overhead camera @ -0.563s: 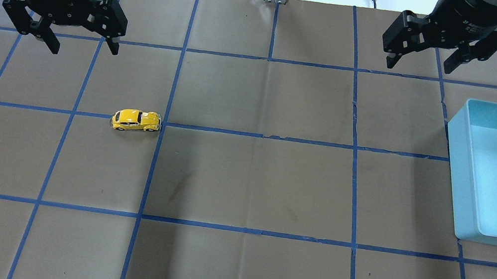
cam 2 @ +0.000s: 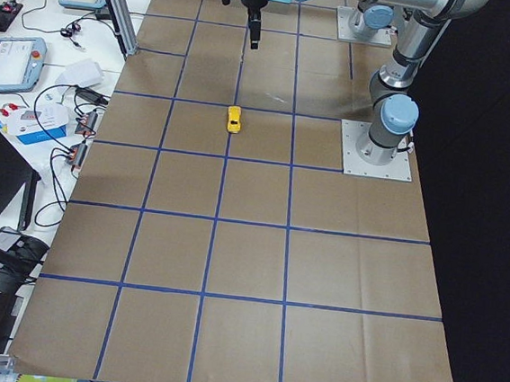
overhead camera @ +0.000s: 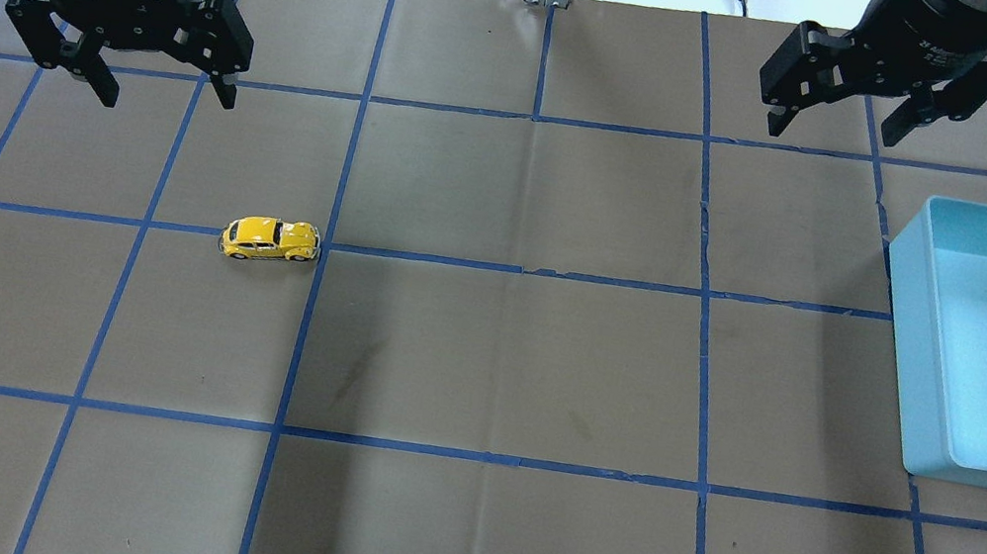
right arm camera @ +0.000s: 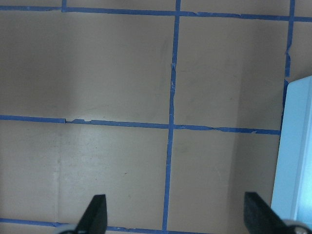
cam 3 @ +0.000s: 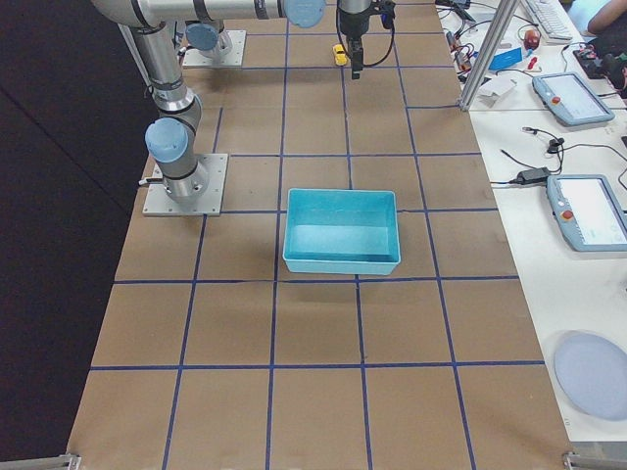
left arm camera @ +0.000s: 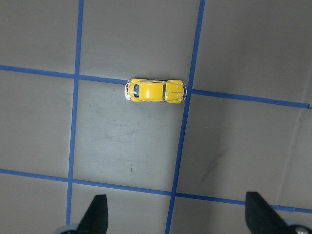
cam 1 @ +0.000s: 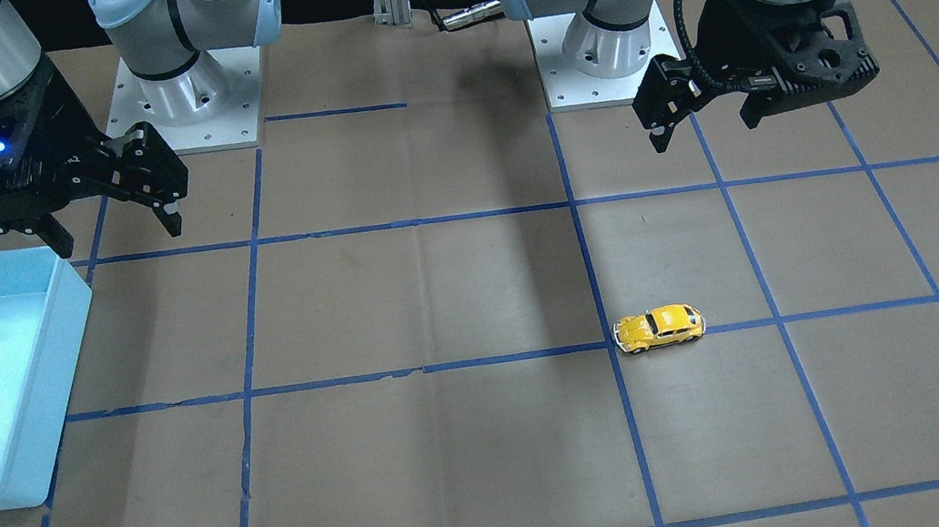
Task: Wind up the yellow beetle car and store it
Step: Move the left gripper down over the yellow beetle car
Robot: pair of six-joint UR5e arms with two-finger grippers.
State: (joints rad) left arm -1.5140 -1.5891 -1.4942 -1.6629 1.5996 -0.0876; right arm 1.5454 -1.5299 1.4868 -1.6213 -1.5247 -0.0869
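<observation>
Black and spread wide, my left gripper [overhead camera: 168, 97] holds nothing and hovers above the brown paper table [overhead camera: 498, 368]. My right gripper [overhead camera: 830, 133] is open just as far and equally empty, near the far corner of the blue bin [overhead camera: 908, 326]. The yellow car [overhead camera: 270, 240] stands on its wheels along a line of blue tape [overhead camera: 456, 262], just beside a crossing, well apart from both grippers and nearer my left. My left wrist camera sees its roof from straight above; my right wrist camera catches only paper, tape and the bin's edge.
</observation>
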